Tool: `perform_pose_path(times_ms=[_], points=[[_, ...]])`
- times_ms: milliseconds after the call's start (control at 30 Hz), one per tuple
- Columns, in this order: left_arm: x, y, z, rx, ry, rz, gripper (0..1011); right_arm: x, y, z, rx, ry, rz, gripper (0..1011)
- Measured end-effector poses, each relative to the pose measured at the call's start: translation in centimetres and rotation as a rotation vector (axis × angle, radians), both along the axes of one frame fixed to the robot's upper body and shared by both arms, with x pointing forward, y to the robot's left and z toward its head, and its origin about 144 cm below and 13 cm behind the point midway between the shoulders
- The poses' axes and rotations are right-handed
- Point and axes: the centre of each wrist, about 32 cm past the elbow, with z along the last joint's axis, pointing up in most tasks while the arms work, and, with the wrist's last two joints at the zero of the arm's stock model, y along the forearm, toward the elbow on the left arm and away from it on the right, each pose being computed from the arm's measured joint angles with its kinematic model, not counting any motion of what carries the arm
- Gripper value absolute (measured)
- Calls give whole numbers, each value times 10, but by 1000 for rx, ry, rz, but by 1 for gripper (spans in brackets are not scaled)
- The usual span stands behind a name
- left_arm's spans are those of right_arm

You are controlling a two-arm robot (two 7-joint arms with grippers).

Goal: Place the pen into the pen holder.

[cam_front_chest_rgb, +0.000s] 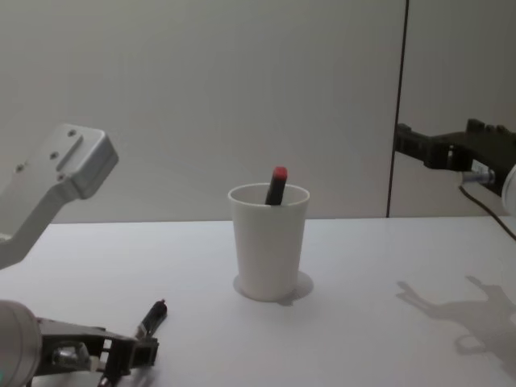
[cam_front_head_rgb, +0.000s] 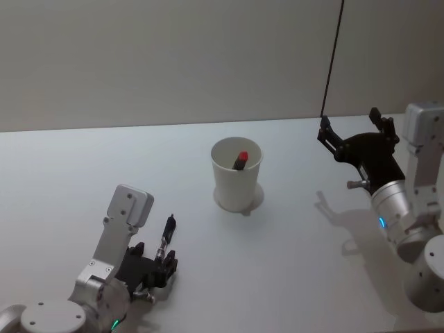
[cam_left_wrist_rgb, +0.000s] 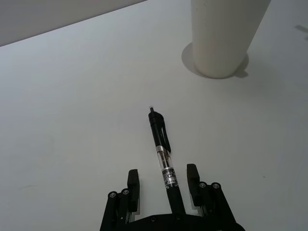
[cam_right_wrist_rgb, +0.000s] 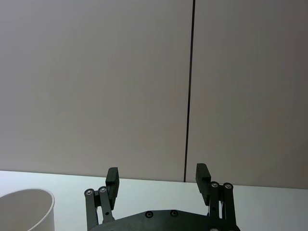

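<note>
Black pen [cam_left_wrist_rgb: 161, 144] down on the white table [cam_front_head_rgb: 83, 166], near the front left, clicker end aimed past the left of the pen holder [cam_front_head_rgb: 237, 184] and well apart from it. Around its writing end, left gripper [cam_left_wrist_rgb: 162, 171] low over the table, fingers [cam_left_wrist_rgb: 192, 173] spread to either side of the barrel with a gap on each side. Pen holder upright at mid-table, with a dark red-capped marker [cam_front_head_rgb: 241, 159] leaning inside, cap poking above the rim. Off to the right, right gripper [cam_front_head_rgb: 349, 119] raised above the table, fingers wide apart, gripping nothing.
</note>
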Motion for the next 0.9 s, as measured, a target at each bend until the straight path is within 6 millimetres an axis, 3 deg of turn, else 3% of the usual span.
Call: perform_pose_path(times_ms=[900], points=[[-4, 0, -9, 1, 20, 44, 460, 0, 0, 0, 0, 0, 0, 1001]])
